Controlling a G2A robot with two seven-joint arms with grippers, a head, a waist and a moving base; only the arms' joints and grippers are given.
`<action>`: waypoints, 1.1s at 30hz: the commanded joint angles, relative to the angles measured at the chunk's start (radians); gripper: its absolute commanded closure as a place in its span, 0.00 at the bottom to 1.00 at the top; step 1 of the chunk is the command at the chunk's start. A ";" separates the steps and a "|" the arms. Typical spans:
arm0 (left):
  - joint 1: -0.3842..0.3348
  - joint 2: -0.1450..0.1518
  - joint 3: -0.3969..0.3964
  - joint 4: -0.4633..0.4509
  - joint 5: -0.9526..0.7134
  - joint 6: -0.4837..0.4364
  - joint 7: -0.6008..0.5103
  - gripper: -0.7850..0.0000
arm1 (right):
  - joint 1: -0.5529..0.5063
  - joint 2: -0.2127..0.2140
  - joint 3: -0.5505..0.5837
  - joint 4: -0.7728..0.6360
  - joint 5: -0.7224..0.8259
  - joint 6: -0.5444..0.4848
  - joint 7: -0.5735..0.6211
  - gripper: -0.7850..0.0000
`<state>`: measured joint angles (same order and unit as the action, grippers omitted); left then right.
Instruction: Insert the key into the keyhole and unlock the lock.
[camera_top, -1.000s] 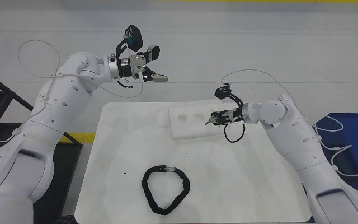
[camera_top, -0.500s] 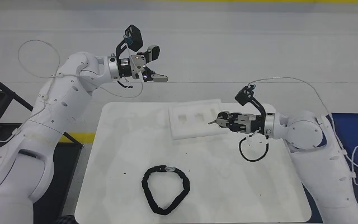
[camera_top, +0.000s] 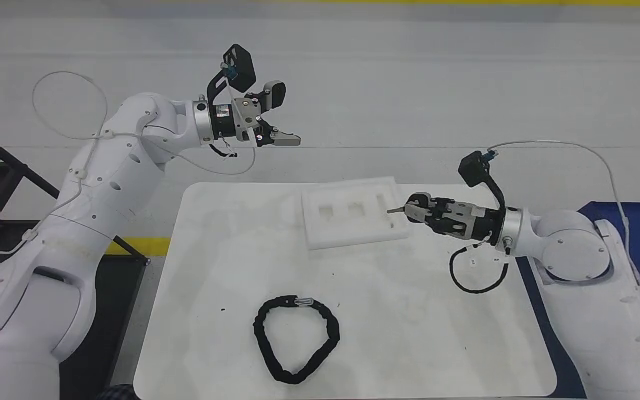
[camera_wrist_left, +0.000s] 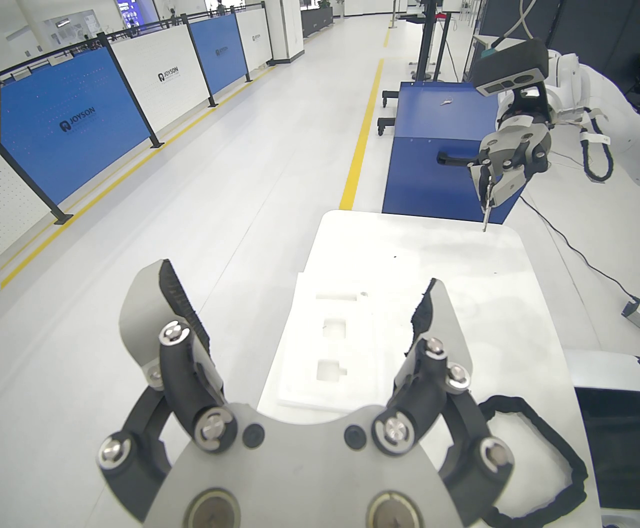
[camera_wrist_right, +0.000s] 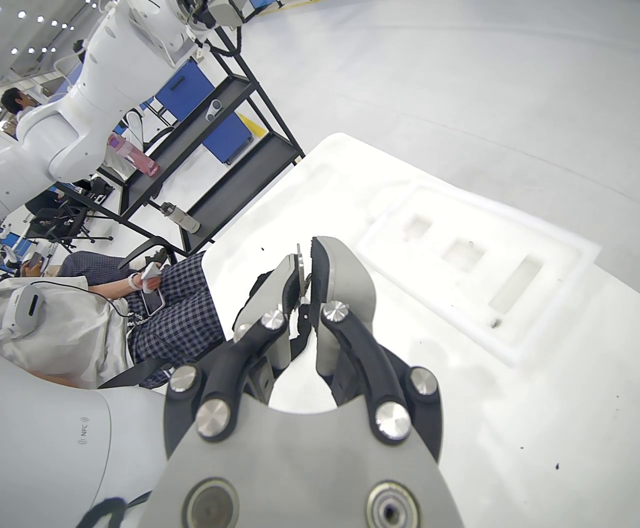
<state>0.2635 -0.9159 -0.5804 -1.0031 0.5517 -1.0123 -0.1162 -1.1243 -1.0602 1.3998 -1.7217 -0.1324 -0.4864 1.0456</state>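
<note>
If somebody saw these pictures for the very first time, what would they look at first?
Probably the right gripper, pinching a small key in the air by one end of the white foam tray. Next comes the black chain lock, curled in a loop near the front of the table. Then the left gripper, wide open and held high beyond the table's far edge.

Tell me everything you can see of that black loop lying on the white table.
The black fabric-sleeved chain lock lies flat on the white table, toward the robot's side, as a closed, roughly round loop. Its sleeve looks soft and wrinkled. The two ends meet in a short silvery metal cylinder on the side facing the white foam tray. Nothing but the table touches it.
</note>
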 joint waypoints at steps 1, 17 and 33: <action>0.000 0.000 0.000 0.000 0.000 0.000 0.000 0.00 | 0.000 0.000 0.000 0.000 0.000 0.000 0.001 1.00; 0.000 0.000 0.000 0.000 0.000 0.000 0.000 0.00 | 0.000 0.000 0.000 0.000 0.000 0.000 0.001 1.00; 0.101 0.029 -0.016 -0.135 0.039 0.000 0.057 0.00 | 0.000 0.000 0.000 0.000 0.000 0.000 0.001 1.00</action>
<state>0.3545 -0.8906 -0.5980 -1.1297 0.5853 -1.0124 -0.0680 -1.1239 -1.0603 1.3996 -1.7218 -0.1328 -0.4862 1.0463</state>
